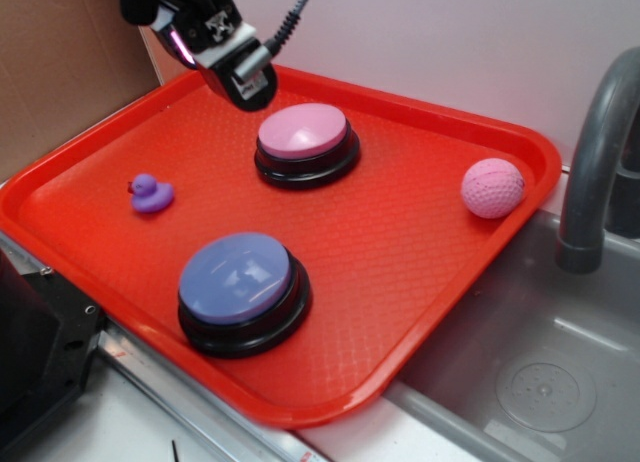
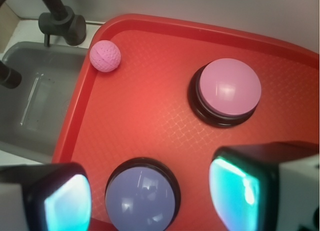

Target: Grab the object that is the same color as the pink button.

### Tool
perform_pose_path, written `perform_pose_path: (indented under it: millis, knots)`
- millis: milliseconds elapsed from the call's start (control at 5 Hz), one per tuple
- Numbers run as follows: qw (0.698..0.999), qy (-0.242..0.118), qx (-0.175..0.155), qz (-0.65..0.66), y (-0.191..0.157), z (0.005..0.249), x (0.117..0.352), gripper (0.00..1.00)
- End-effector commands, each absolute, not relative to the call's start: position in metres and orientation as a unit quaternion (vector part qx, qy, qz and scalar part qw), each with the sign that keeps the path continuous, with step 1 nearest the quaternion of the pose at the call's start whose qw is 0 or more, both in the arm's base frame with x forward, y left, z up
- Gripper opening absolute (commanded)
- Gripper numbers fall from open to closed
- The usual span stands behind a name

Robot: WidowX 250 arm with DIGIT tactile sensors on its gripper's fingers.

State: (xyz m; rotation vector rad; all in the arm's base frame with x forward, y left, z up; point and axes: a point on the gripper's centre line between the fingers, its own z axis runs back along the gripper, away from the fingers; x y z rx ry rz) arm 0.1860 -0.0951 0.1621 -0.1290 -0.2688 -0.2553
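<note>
A small pink dimpled ball (image 1: 492,187) rests on the red tray (image 1: 400,252) by its right rim; the wrist view has the ball (image 2: 105,56) at the tray's upper left corner. The pink button (image 1: 303,142) on a black base stands at the tray's back middle, and the wrist view shows this pink button (image 2: 229,88) at right. My gripper (image 1: 235,67) hangs high over the tray's back left, well away from the ball. The gripper (image 2: 150,196) is open with nothing between its fingers (image 2: 67,203).
A blue-purple button (image 1: 240,287) sits at the tray's front, seen below the open fingers as the blue-purple button (image 2: 141,198). A tiny purple duck (image 1: 150,194) is at the tray's left. A grey sink (image 1: 540,372) with a dark faucet (image 1: 595,162) lies right of the tray.
</note>
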Motion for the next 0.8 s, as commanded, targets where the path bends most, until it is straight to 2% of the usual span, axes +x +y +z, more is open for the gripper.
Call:
perform_pose_path:
  millis: [0,200,600]
  knots:
    - [0.969,-0.144,-0.096,-0.177,-0.107,0.145,0.217,1.00]
    - [0.965,-0.148,-0.095,-0.195,-0.126,0.131,0.239,1.00]
    - [0.965,-0.138,-0.092,-0.205,-0.154,0.100,0.264,1.00]
